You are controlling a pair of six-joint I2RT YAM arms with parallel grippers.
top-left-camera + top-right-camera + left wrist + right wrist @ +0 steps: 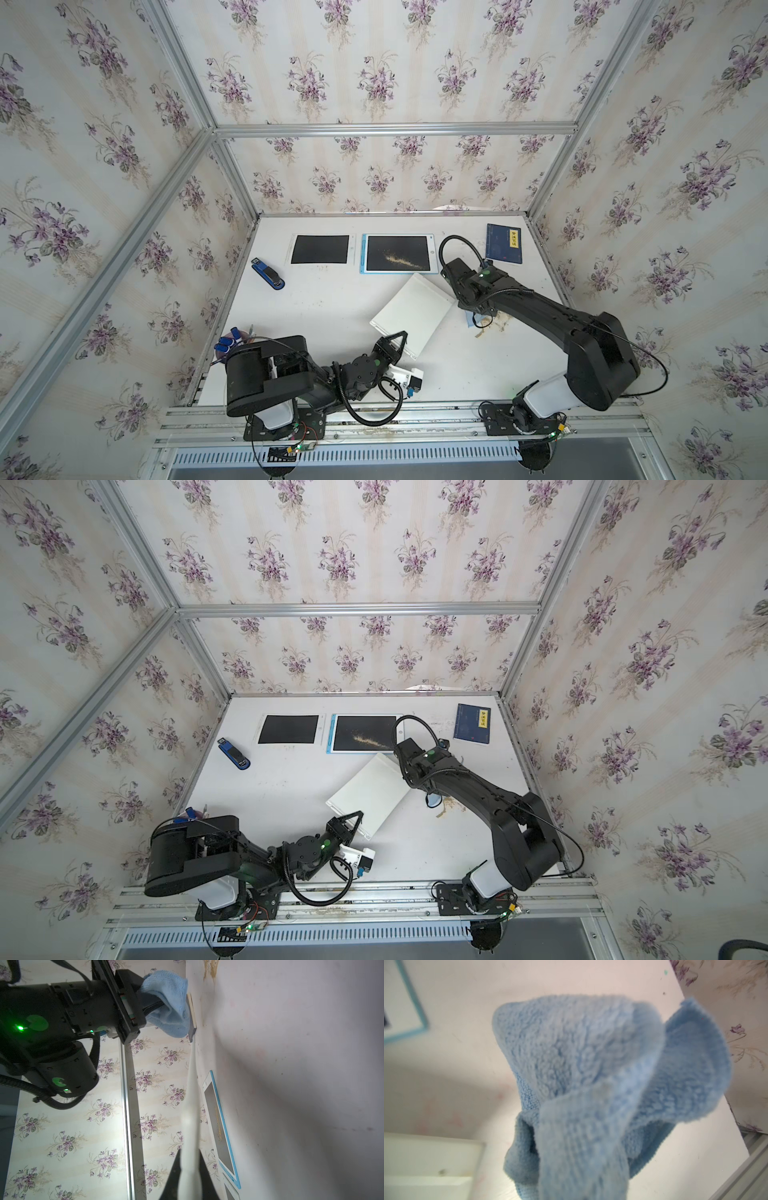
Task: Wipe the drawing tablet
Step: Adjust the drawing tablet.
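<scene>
Right gripper [152, 1005]: jaws pinched on a blue cloth [591, 1084], which bunches around them; I can't tell whether it touches the table [332, 316].
Left gripper [190, 1169]: clamped narrow on the near edge of a white tray [411, 309].
Clock: 12 o'clock is the far wall in both top views.
In the way: the white tray lies skewed between the two arms, at 9 o'clock from the right gripper, its far corner close to the tablet's near edge.
Around: a second tablet [320, 248] just beside the first at its 9 o'clock; a blue stapler [269, 274] at the table's 10 o'clock; a dark blue booklet [503, 243] at 1 o'clock; tan scattered grit [498, 322] on the table beside the cloth.
Drawing tablet [382, 245]: flat near the far edge, between 10 and 11 o'clock from the right gripper, apart from the cloth.
Crumbs [399, 260]: a tan streak across its dark screen.
Materials: the cloth is fluffy terry; the tablet is a thin rectangle with a light blue frame; the tray is smooth plastic with a low rim; the table is scuffed white.
</scene>
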